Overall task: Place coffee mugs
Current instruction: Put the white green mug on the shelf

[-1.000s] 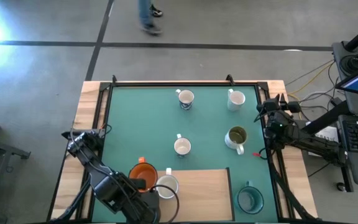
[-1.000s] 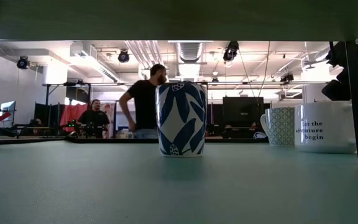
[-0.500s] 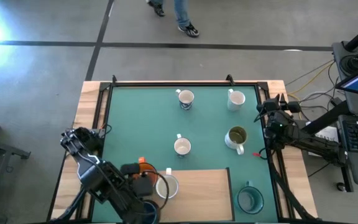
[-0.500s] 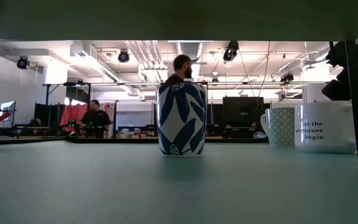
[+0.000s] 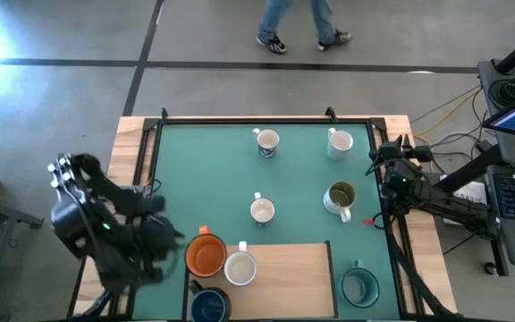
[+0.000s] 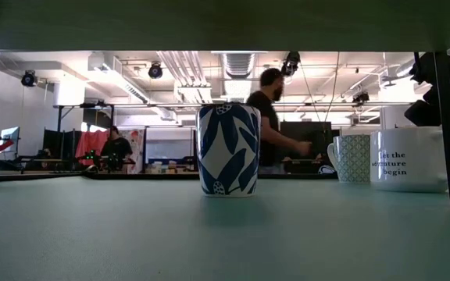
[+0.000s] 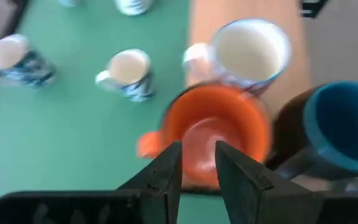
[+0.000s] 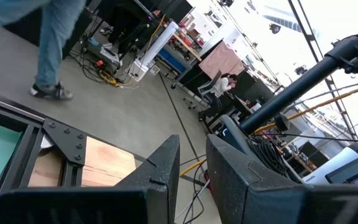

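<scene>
From above, the left gripper [image 5: 155, 234] hangs at the green mat's [image 5: 204, 179] left edge, beside the orange mug [image 5: 206, 254], which touches a white mug [image 5: 240, 266] on the wooden board [image 5: 289, 273]. The right gripper [image 5: 384, 161] waits at the right edge.

The low view shows a blue-leaf mug [image 6: 227, 149] standing upright mid-table.

In the left wrist view, the fingers [image 7: 166, 171] stand slightly apart, empty, above the orange mug [image 7: 219, 134].

In the right wrist view, its fingers [image 8: 166, 165] are slightly parted, holding nothing.

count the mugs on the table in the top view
8. Two by the far edge, one mid-table, olive one to its right, orange, white and blue at the near left, teal near right. None seem hidden.
</scene>
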Motion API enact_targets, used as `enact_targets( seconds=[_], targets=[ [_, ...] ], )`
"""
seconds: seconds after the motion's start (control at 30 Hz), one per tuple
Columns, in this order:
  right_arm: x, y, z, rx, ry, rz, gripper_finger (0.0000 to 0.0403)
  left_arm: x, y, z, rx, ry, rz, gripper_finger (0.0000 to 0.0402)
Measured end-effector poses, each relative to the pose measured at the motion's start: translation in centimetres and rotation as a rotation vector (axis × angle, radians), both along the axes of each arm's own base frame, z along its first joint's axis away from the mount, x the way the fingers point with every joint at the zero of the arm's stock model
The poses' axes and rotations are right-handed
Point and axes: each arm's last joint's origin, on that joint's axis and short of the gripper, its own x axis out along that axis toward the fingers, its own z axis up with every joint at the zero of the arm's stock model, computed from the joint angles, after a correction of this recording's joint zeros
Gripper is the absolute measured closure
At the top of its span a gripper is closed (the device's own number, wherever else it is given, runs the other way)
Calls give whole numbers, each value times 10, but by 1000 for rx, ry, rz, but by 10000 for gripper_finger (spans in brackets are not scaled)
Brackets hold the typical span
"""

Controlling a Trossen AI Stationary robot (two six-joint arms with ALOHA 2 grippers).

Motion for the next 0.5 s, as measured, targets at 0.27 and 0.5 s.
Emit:
enact_targets(
  seconds=[0.27,0.5],
  targets=[
    [0,0,0,0,0,0,335,-61,81,0,20,-301,225,322],
    [0,0,0,0,1,0,335,-89,123,5,26,-616,425,322]
  ],
)
